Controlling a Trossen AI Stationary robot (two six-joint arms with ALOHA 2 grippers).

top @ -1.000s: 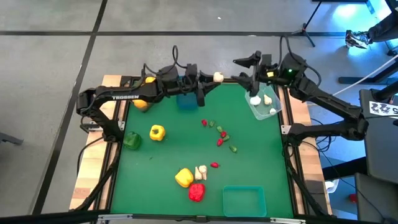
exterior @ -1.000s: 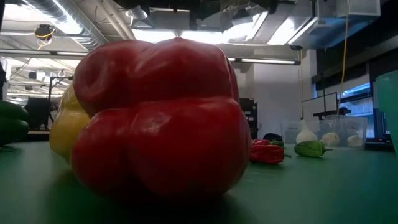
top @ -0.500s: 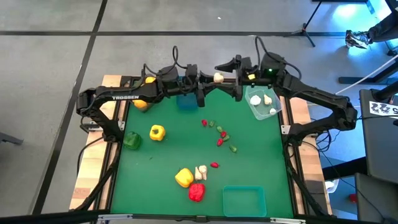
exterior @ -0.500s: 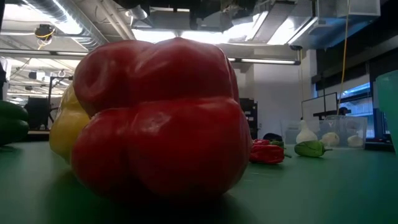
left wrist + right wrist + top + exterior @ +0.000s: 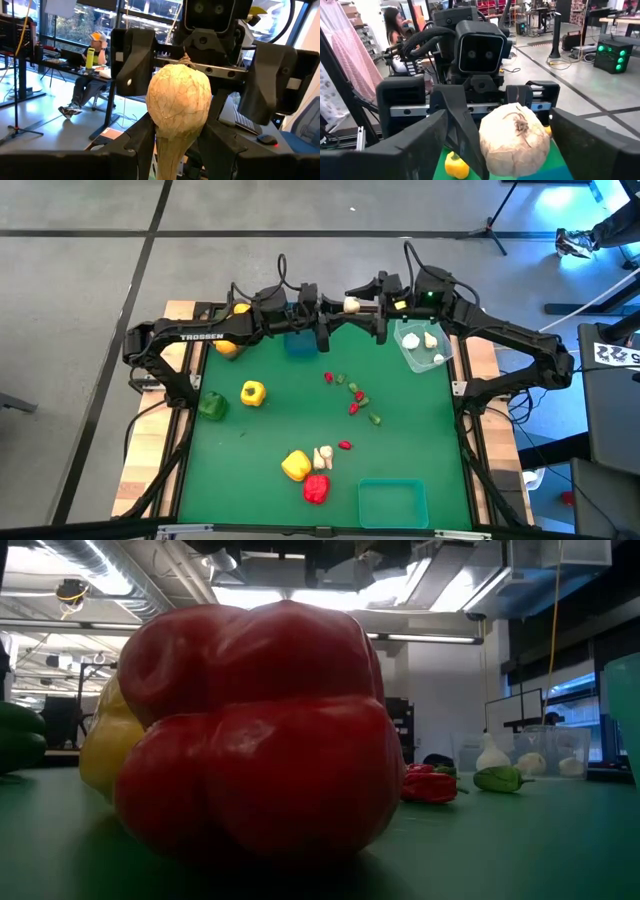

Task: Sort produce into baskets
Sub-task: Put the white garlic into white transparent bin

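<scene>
Garlic (image 5: pixel 351 304) sits between my two grippers at the upper middle of the high view, above the far edge of the bench (image 5: pixel 300 410). My left gripper (image 5: pixel 334 307) is clenched on its stalk, so the bulb's long axis runs along my fingers, with the stalk toward the left of the frame and the rounded head toward the right. In my left wrist view the garlic (image 5: pixel 178 102) stands stalk-down, its tufted crown toward the other arm. My right gripper (image 5: pixel 368 307) faces it from the right with its fingers spread, one on either side of the head, and I cannot tell whether they touch it. In my right wrist view the bulb (image 5: pixel 514 140) fills the space between those fingers, crown toward the camera.

Just right of the handover lies the clear basket (image 5: pixel 422 346) with white pieces inside. The blue basket (image 5: pixel 299 342) sits below my left arm. A red pepper (image 5: pixel 255 730) fills the low view.
</scene>
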